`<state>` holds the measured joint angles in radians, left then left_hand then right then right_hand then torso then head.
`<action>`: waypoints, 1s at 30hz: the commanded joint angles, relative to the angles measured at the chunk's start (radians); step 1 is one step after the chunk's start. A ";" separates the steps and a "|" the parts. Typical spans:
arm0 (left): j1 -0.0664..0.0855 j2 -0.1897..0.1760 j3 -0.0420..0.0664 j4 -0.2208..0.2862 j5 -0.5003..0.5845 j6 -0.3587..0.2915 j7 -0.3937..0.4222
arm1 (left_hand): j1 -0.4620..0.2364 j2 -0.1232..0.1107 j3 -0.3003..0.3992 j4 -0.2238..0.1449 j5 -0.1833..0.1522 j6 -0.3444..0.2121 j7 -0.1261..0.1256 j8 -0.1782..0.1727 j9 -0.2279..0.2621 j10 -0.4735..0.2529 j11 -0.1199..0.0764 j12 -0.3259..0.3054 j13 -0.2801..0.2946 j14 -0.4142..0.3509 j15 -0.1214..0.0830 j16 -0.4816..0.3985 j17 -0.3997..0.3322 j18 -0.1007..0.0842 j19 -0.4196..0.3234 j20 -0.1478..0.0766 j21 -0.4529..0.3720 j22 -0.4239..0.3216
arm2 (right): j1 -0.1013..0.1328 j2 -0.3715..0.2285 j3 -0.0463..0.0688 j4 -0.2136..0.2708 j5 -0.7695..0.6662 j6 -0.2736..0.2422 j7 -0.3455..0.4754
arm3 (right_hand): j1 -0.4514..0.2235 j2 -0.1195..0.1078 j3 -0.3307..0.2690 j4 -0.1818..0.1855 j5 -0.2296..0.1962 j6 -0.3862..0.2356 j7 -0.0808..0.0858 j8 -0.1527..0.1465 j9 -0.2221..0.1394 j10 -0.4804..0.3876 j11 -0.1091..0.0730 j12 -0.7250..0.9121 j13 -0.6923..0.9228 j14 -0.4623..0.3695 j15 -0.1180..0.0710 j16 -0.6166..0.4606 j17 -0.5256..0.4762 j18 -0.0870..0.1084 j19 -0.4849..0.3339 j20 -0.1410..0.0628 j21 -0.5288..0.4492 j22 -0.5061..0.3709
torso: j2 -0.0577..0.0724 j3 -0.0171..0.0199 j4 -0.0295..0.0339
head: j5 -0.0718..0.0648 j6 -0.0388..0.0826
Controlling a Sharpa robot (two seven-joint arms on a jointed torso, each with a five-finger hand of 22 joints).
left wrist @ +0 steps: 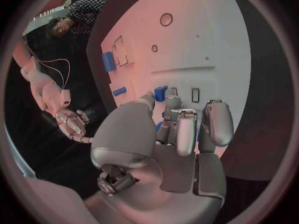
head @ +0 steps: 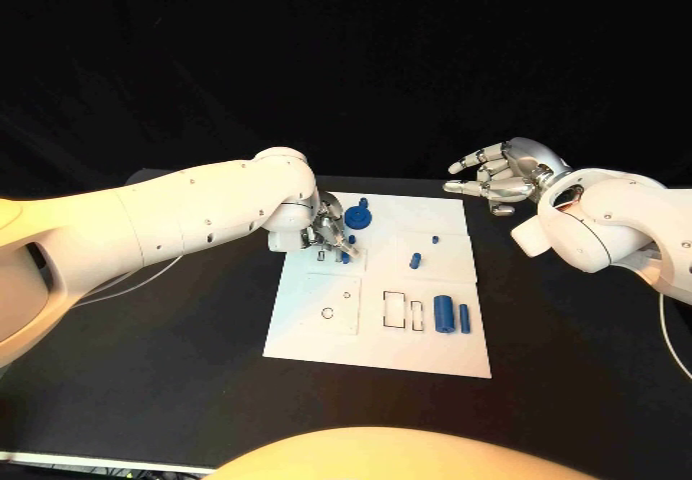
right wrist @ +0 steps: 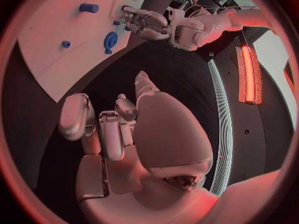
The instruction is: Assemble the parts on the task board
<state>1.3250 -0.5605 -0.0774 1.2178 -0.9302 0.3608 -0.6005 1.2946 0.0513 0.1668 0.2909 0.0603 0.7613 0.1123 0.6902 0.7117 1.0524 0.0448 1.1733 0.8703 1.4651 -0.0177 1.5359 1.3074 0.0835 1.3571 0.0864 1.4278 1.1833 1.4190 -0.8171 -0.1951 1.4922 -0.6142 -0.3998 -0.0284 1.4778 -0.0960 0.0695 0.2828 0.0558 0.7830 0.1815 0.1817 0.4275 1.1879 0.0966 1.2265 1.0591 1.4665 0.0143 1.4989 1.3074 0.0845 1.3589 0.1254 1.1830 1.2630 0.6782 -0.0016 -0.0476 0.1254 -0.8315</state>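
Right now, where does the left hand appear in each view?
Head view: left hand over the far-left corner of the task board.
Left wrist view: in the middle, fingers over the board.
Right wrist view: across the table, at the board's edge.
Shared landmark: the white task board.

Left arm (head: 173, 215) is reaching in over the table, wrist bent down, left hand (head: 323, 237) pointing fingers downward with fingertips (left wrist: 163, 93) bunched together; whether they are pinching anything is unclear. Right arm (head: 606, 225) is hanging back at the side, raised, right hand (head: 500, 172) facing inward with fingers (right wrist: 77, 117) loosely curled and apart, holding nothing.
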 commanded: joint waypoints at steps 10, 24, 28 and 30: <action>-0.001 -0.005 0.000 0.000 0.064 -0.005 0.013 | 0.063 -0.051 0.257 0.000 0.000 0.000 -0.019 0.051 0.082 0.015 -0.021 -0.003 0.010 0.082 -0.015 -0.001 0.223 -0.009 0.001 -0.013 0.005 0.014 | 0.000 0.005 0.000 -0.006 -0.018 0.028 -0.002 | -0.002 0.010 0.006 -0.002 -0.002 0.002 0.002 0.007 0.000 -0.006 0.000 -0.003 0.001 0.062 0.005 -0.006 0.091 0.010 -0.007 -0.002 -0.005 0.000 | 0.000 0.0005 -0.0008 | 0.000 -0.001; -0.002 -0.051 0.001 0.029 0.144 -0.037 0.011 | 0.021 -0.134 0.491 -0.025 -0.002 -0.008 -0.034 0.117 0.176 0.060 -0.034 0.029 0.051 0.086 -0.027 0.004 0.228 -0.012 0.009 -0.022 0.008 0.028 | -0.002 0.006 0.000 -0.016 -0.021 0.045 -0.011 | -0.001 0.010 0.006 -0.003 -0.002 0.003 0.001 0.008 0.000 -0.009 0.000 -0.006 -0.003 0.061 0.005 -0.008 0.087 0.011 -0.009 -0.003 -0.008 -0.003 | -0.001 0.0014 0.0020 | -0.001 -0.002; -0.002 -0.062 0.001 0.036 0.138 -0.056 0.016 | 0.013 -0.147 0.516 -0.034 -0.002 -0.005 -0.036 0.121 0.184 0.071 -0.036 0.037 0.061 0.089 -0.029 0.008 0.233 -0.013 0.013 -0.023 0.010 0.033 | -0.003 0.006 0.000 -0.018 -0.021 0.047 -0.012 | -0.001 0.010 0.006 -0.003 -0.002 0.002 0.001 0.008 0.000 -0.010 0.000 -0.007 -0.004 0.061 0.005 -0.009 0.086 0.011 -0.009 -0.003 -0.010 -0.003 | -0.001 0.0015 0.0018 | 0.000 -0.002; -0.002 -0.066 0.002 0.040 0.119 -0.069 0.021 | 0.008 -0.155 0.533 -0.042 -0.001 -0.003 -0.038 0.123 0.188 0.078 -0.037 0.041 0.066 0.091 -0.031 0.011 0.236 -0.013 0.016 -0.024 0.012 0.038 | -0.003 0.006 0.000 -0.019 -0.021 0.047 -0.012 | -0.001 0.010 0.006 -0.003 -0.002 0.002 0.001 0.008 0.000 -0.010 0.000 -0.007 -0.004 0.061 0.005 -0.009 0.086 0.011 -0.009 -0.003 -0.010 -0.003 | -0.001 0.0015 0.0018 | 0.000 -0.002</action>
<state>1.3231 -0.6267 -0.0767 1.2523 -0.8138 0.3250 -0.5974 1.3021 -0.0949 0.6168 0.3285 0.0554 0.7496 0.0919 0.7985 0.7374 1.1229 0.0072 1.2091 0.9357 1.4657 -0.0399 1.5418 1.3076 0.0835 1.3702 0.0657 1.4363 1.2203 1.4167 -0.8120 -0.1955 1.4741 -0.6243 -0.3735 -0.0420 1.4778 -0.0960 0.0724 0.2800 0.0558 0.7830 0.1815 0.1858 0.4273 1.1879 0.0966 1.2265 1.0566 1.4665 0.0143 1.4934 1.3079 0.0844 1.3553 0.1217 1.1786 1.2613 0.6773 -0.0001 -0.0458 0.1247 -0.8333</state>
